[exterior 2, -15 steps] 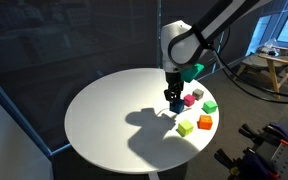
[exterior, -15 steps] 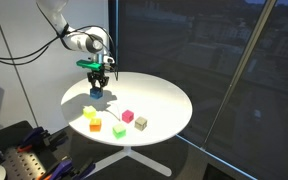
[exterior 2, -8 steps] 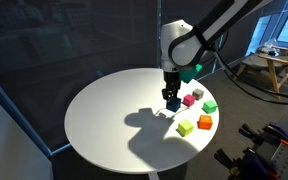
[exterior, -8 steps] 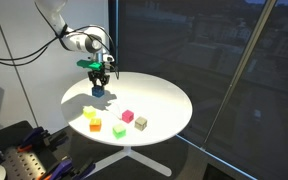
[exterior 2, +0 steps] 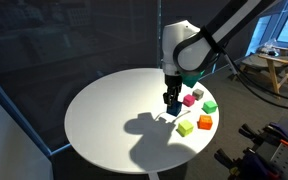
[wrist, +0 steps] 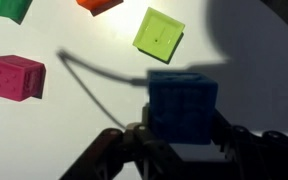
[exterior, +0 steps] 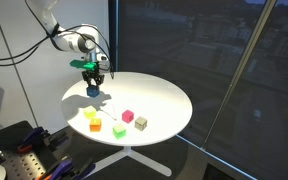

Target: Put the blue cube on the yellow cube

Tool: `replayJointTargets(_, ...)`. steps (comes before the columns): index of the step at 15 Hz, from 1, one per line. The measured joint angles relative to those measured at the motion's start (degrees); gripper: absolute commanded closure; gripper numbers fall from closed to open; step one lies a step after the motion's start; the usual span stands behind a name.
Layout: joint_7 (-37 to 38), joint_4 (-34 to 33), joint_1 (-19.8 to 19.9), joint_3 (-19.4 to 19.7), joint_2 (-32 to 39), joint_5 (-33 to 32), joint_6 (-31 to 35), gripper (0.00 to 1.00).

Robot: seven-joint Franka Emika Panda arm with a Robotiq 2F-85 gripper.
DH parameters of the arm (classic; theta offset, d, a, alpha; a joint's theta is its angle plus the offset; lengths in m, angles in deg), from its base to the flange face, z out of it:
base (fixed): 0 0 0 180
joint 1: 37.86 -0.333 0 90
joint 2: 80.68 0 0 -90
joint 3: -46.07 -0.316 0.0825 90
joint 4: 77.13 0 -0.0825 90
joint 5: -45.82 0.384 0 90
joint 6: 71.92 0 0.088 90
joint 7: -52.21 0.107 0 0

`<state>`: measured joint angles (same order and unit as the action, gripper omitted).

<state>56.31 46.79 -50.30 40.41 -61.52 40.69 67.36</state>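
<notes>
My gripper (wrist: 182, 122) is shut on the blue cube (wrist: 182, 98) and holds it well above the white round table (exterior: 159, 100). The blue cube also shows in both exterior views (exterior: 92, 90) (exterior 2: 171, 101), under the gripper (exterior: 92, 84) (exterior 2: 171, 98). The yellow cube (wrist: 159, 33) lies on the table a short way ahead of the gripper in the wrist view, apart from the blue cube. It also shows in both exterior views (exterior: 90, 113) (exterior 2: 186, 127), near the table's edge.
An orange cube (exterior: 94, 125) sits right beside the yellow cube. A green cube (exterior: 119, 130), a magenta cube (exterior: 127, 116) and a beige cube (exterior: 141, 122) lie nearby. In the wrist view the magenta cube (wrist: 12, 77) is at the left.
The gripper has shifted a little sideways with the blue cube held in it. The other cubes have not moved.
</notes>
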Motion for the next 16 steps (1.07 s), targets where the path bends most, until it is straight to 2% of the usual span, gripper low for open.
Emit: replayJointTargets(16, 1.5, 9.3, 1.9, -0.4, -4.3, 0.4, 2.7, 0.68)
